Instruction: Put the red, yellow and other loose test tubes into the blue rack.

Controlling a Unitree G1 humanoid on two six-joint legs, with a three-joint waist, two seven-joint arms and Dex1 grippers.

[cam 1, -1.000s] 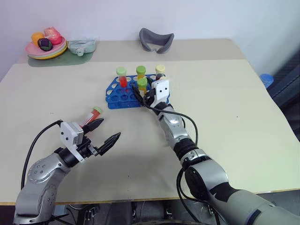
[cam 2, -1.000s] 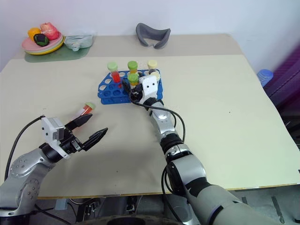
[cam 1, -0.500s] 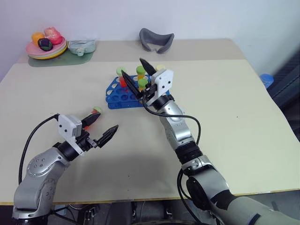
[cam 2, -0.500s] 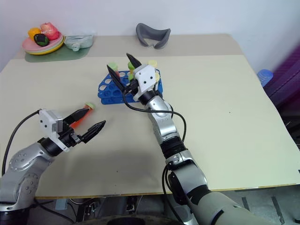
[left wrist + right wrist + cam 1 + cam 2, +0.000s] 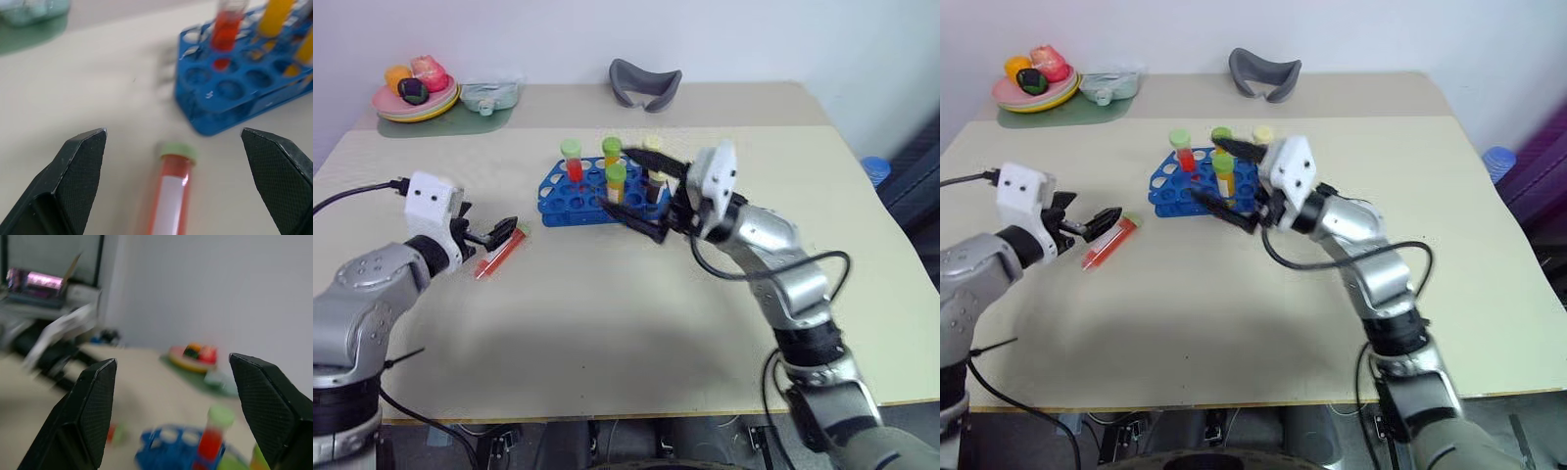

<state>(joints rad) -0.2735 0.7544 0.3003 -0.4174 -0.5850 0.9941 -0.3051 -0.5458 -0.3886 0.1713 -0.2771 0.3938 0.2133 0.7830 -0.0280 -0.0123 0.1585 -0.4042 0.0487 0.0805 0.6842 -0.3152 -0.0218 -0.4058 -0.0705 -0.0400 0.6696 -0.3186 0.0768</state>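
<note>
Left pincer (image 5: 173,178) above rack-pointing tube (image 5: 168,196)

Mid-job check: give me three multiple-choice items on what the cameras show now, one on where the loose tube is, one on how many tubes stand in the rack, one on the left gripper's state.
1. Where does the loose red tube lie?
A. on the table left of the blue rack
B. on the plate of toy food
C. in the right gripper

2. How many tubes stand in the blue rack?
A. one
B. five
C. seven

3. What state is the left gripper in?
A. shut on the tube
B. open, with the tube lying below its fingers, ungripped
C. shut and empty

Answers: 1 A, it lies flat on the tabletop; 2 B, five caps stand upright; 3 B, the fingers stand wide apart.
</note>
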